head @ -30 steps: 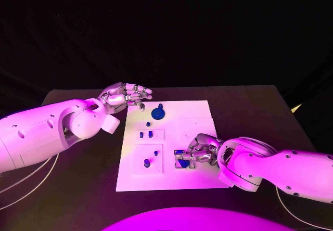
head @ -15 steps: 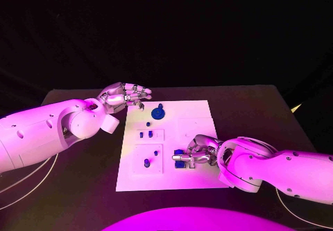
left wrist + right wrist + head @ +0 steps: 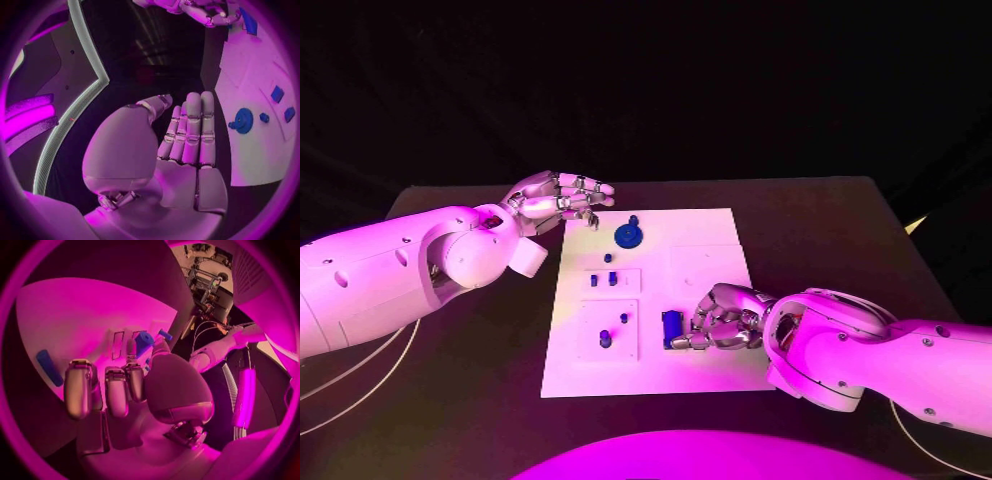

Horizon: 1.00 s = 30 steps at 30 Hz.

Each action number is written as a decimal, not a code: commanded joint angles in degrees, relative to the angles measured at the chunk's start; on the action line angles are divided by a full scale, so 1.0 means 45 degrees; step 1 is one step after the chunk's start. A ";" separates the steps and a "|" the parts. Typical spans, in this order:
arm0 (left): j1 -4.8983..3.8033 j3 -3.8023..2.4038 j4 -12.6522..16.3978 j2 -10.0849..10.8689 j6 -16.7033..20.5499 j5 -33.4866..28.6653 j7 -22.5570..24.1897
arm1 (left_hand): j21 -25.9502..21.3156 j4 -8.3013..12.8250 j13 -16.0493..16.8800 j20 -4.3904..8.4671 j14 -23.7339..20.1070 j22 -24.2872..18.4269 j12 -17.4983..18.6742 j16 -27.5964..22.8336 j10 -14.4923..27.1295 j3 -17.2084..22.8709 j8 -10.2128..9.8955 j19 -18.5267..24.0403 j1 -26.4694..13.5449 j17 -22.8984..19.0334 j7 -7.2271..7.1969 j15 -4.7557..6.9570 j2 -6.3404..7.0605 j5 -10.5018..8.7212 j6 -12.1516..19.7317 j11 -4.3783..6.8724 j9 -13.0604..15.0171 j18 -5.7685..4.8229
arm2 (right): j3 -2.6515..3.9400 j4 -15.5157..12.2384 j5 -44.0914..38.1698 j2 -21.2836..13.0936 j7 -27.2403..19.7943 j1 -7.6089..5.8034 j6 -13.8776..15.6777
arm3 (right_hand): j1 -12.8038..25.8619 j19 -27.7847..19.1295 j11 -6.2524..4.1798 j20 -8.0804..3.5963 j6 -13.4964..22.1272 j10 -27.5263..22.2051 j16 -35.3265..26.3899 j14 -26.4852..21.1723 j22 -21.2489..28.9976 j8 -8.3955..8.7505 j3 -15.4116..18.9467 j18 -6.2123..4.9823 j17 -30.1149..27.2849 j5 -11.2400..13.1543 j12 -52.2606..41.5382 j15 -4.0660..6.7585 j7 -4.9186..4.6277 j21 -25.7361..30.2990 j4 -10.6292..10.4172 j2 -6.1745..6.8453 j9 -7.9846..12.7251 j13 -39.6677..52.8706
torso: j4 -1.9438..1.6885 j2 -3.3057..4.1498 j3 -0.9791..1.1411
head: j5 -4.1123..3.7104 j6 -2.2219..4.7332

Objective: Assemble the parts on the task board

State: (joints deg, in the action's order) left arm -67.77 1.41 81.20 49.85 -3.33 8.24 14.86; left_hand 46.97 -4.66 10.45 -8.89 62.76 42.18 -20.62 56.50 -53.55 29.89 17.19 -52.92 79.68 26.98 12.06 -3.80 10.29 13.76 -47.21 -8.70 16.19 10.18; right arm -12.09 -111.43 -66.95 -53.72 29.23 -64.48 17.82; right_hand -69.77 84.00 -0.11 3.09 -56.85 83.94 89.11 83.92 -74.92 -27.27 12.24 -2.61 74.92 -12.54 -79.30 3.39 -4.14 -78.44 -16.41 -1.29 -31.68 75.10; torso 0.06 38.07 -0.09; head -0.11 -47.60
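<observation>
- The left hand [image 3: 560, 197] hangs over the black table [image 3: 805, 220], just off the far left corner of the task board [image 3: 711, 250].
- This hand holds nothing. In the left wrist view its fingers [image 3: 190, 125] are stretched out side by side, the thumb stands a bit away from them, and the palm is bare.
- A round blue gear [image 3: 630, 236] lies on the board near the left hand, on the side its fingers point to.
- A tiny blue part [image 3: 635, 218] sits just beside the gear, a little closer to the left hand.
- The right hand [image 3: 718, 325] is low over the near right part of the board, with its fingers bent down.
- A long blue part [image 3: 672, 325] lies on the board right at the tips of the right hand's fingers. In the right wrist view it shows right at the tips of the thumb and a finger.
- I cannot tell if the right hand is pinching it or if its grip is loose.
- Past the right hand's fingertips, two small blue parts [image 3: 606, 340] stand in a square plate on the board.
- Two more small blue parts [image 3: 593, 280] stand side by side in another plate, between the two hands.
</observation>
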 commanded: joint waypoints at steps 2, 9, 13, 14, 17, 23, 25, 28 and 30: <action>-0.0002 -0.0008 0.0035 -0.0006 -0.0167 0.0001 0.0082 | -0.0094 0.0061 0.0020 -0.0033 -0.0144 -0.0032 -0.0099 -0.0078 0.0137 -0.0038 0.0100 -0.0001 0.0033 -0.0038 0.0163 -0.0001 -0.0016 0.0005 0.0147 0.0019 -0.0022 0.0074 | -0.0002 -0.0053 -0.0386 -0.0058 -0.0148 0.0002 -0.0362 | -0.0169 0.0463 -0.0080 -0.0124 -0.0029 0.0120 -0.0018 0.1250 -0.2725 -0.0051 -0.0022 0.0104 0.2907 0.0020 -0.0060 0.0105 0.0111 -0.0073 0.0033 -0.0046 0.0004 0.1515 | 0.0001 -0.0004 0.0001 | 0.0017 0.0055; -0.0001 -0.0007 0.0039 0.0005 -0.0146 0.0000 0.0092 | -0.0094 0.0061 0.0020 -0.0033 -0.0144 -0.0032 -0.0099 -0.0078 0.0137 -0.0038 0.0100 -0.0001 0.0033 -0.0038 0.0163 -0.0001 -0.0016 0.0005 0.0147 0.0019 -0.0022 0.0074 | -0.0001 0.0192 -0.0445 0.0076 -0.0019 -0.0001 -0.0497 | -0.0223 0.0497 -0.0098 -0.0133 -0.0093 0.0147 -0.0004 0.1256 -0.2749 -0.0081 -0.0027 0.0121 0.2935 -0.0052 -0.0092 0.0118 0.0135 -0.0167 -0.0011 -0.0113 -0.0002 0.1544 | -0.0011 0.0003 -0.0006 | 0.0002 0.0057; -0.0001 -0.0007 0.0043 0.0001 -0.0150 0.0000 0.0092 | -0.0094 0.0061 0.0020 -0.0033 -0.0144 -0.0032 -0.0099 -0.0078 0.0137 -0.0038 0.0100 -0.0001 0.0033 -0.0038 0.0163 -0.0001 -0.0016 0.0005 0.0147 0.0019 -0.0022 0.0074 | -0.0001 0.0384 -0.0455 0.0231 0.0056 -0.0003 -0.0559 | -0.0306 0.0513 -0.0124 -0.0150 -0.0144 0.0173 0.0005 0.1261 -0.2759 -0.0097 -0.0072 0.0128 0.2955 -0.0116 -0.0114 0.0140 0.0163 -0.0209 -0.0032 -0.0293 0.0002 0.1570 | -0.0019 0.0010 -0.0014 | -0.0011 0.0068; -0.0001 -0.0007 0.0043 0.0000 -0.0150 0.0000 0.0091 | -0.0094 0.0061 0.0020 -0.0033 -0.0144 -0.0032 -0.0099 -0.0078 0.0137 -0.0038 0.0100 -0.0001 0.0033 -0.0038 0.0163 -0.0001 -0.0016 0.0005 0.0147 0.0019 -0.0022 0.0074 | -0.0001 0.0426 -0.0460 0.0265 0.0069 -0.0003 -0.0587 | -0.0306 0.0513 -0.0124 -0.0150 -0.0144 0.0173 0.0005 0.1261 -0.2759 -0.0097 -0.0072 0.0128 0.2955 -0.0116 -0.0114 0.0140 0.0163 -0.0209 -0.0032 -0.0293 0.0002 0.1570 | -0.0019 0.0012 -0.0013 | -0.0008 0.0074; -0.0001 -0.0007 0.0045 0.0003 -0.0149 0.0000 0.0089 | -0.0094 0.0061 0.0020 -0.0033 -0.0144 -0.0032 -0.0099 -0.0078 0.0137 -0.0038 0.0100 -0.0001 0.0033 -0.0038 0.0163 -0.0001 -0.0016 0.0005 0.0147 0.0019 -0.0022 0.0074 | -0.0001 0.0519 -0.0550 0.0327 0.0090 -0.0003 -0.0732 | -0.0804 0.0513 -0.0159 -0.0186 -0.0126 0.0183 0.0006 0.1261 -0.2758 -0.0059 -0.0252 0.0128 0.2957 -0.0024 -0.0102 0.0175 0.0197 -0.0211 0.0052 -0.0481 0.0039 0.1580 | -0.0020 0.0010 -0.0012 | -0.0011 0.0086; -0.0001 -0.0007 0.0045 0.0017 -0.0151 0.0000 0.0090 | -0.0102 0.0048 0.0020 -0.0036 -0.0146 -0.0035 -0.0111 -0.0077 0.0143 -0.0044 0.0111 0.0000 0.0020 -0.0040 0.0165 -0.0005 -0.0025 0.0005 0.0151 0.0017 -0.0024 0.0073 | -0.0003 0.0574 -0.0687 0.0323 0.0031 -0.0002 -0.0986 | -0.1684 0.0510 -0.0181 -0.0211 -0.0131 0.0187 0.0005 0.1261 -0.2759 0.0000 -0.0473 0.0130 0.2959 0.0621 -0.0080 0.0195 0.0219 -0.0219 0.0137 -0.0293 0.0108 0.1604 | -0.0006 -0.0001 -0.0015 | -0.0009 0.0079; -0.0001 -0.0007 0.0047 0.0019 -0.0157 0.0000 0.0090 | -0.0102 0.0048 0.0020 -0.0036 -0.0146 -0.0035 -0.0111 -0.0077 0.0143 -0.0044 0.0111 0.0000 0.0020 -0.0040 0.0165 -0.0005 -0.0025 0.0005 0.0151 0.0017 -0.0024 0.0073 | -0.0003 0.0570 -0.0704 0.0298 -0.0006 -0.0002 -0.1089 | -0.1892 0.0513 -0.0187 -0.0214 -0.0147 0.0192 0.0011 0.1264 -0.2763 0.0010 -0.0524 0.0133 0.2972 0.0717 -0.0081 0.0200 0.0226 -0.0234 0.0140 -0.0251 0.0126 0.1613 | -0.0007 0.0000 -0.0014 | -0.0024 0.0082; -0.0001 -0.0007 0.0049 0.0028 -0.0161 0.0000 0.0087 | -0.0102 0.0048 0.0020 -0.0036 -0.0146 -0.0035 -0.0111 -0.0077 0.0143 -0.0044 0.0111 0.0000 0.0020 -0.0040 0.0165 -0.0005 -0.0025 0.0005 0.0151 0.0017 -0.0024 0.0073 | -0.0004 0.0547 -0.0688 0.0266 -0.0082 -0.0001 -0.1210 | -0.1972 0.0515 -0.0189 -0.0216 -0.0152 0.0196 0.0009 0.1263 -0.2764 0.0015 -0.0536 0.0134 0.2968 0.0762 -0.0086 0.0201 0.0224 -0.0240 0.0136 -0.0219 0.0134 0.1621 | -0.0009 0.0004 -0.0011 | -0.0021 0.0076; -0.0001 -0.0007 0.0048 0.0036 -0.0159 0.0000 0.0085 | -0.0102 0.0048 0.0020 -0.0036 -0.0146 -0.0035 -0.0111 -0.0077 0.0143 -0.0044 0.0111 0.0000 0.0020 -0.0040 0.0165 -0.0005 -0.0025 0.0005 0.0151 0.0017 -0.0024 0.0073 | -0.0005 0.0531 -0.0667 0.0255 -0.0152 0.0000 -0.1245 | -0.1979 0.0510 -0.0177 -0.0215 -0.0149 0.0194 0.0007 0.1263 -0.2761 0.0026 -0.0496 0.0132 0.2965 0.0798 -0.0080 0.0197 0.0206 -0.0228 0.0094 -0.0129 0.0145 0.1622 | -0.0007 0.0003 -0.0009 | -0.0020 0.0079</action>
State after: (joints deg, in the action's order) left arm -67.76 1.42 81.25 50.04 -3.32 8.25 14.86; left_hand 46.75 -4.66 10.45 -8.89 62.33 42.09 -20.86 56.50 -53.34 29.89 17.49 -52.92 79.68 26.87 11.87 -3.81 10.29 13.76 -46.79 -8.49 16.15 10.18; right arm -12.10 -108.89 -69.19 -52.55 29.44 -64.51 14.32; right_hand -76.80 84.01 -0.50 2.66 -57.59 83.93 89.11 83.98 -74.91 -27.50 10.07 -2.60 74.91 -9.09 -79.88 3.85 -3.41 -79.13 -15.87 -0.45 -31.06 75.35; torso 0.01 38.09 -0.16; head -0.20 -47.25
